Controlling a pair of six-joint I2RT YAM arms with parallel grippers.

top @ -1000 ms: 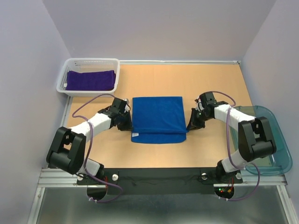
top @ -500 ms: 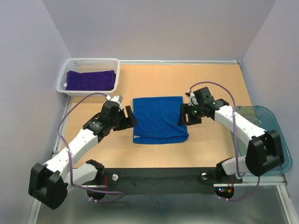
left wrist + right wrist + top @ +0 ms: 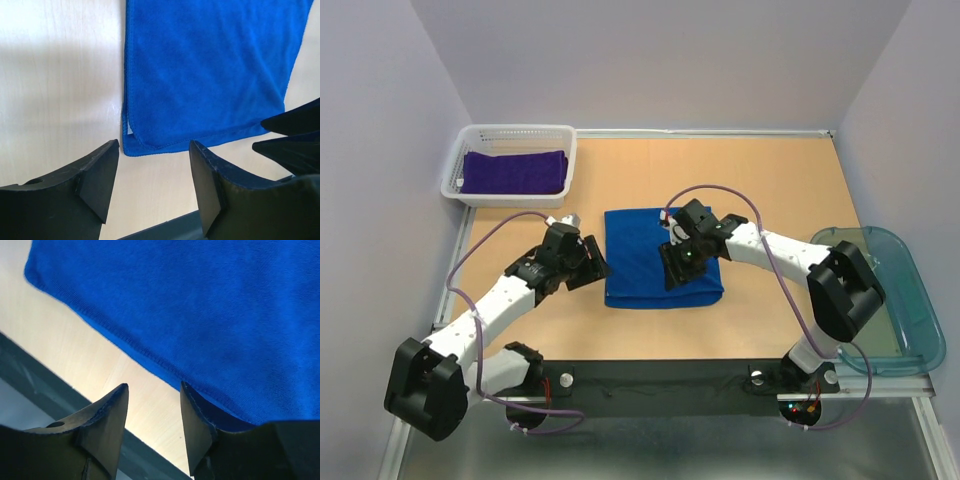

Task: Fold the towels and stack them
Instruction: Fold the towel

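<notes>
One towel (image 3: 635,262) lies mid-table (image 3: 770,180); a second towel (image 3: 515,172) lies in the basket (image 3: 510,130), far left; a tub (image 3: 912,305) stands right.

The bright blue terry-cloth towel (image 3: 635,255) lies folded into a flat, roughly square pad in the middle of the tan table (image 3: 770,180). Its edges are nearly flush, and a lower layer peeks out at the near-left corner. The dark purple terry-cloth towel (image 3: 513,171) lies folded flat inside the white plastic basket (image 3: 510,129) at the table's far-left corner, well apart from the blue one.

Both arms stretch inward; left pincer (image 3: 152,150) and right pincer (image 3: 152,390) stand parted.
</notes>
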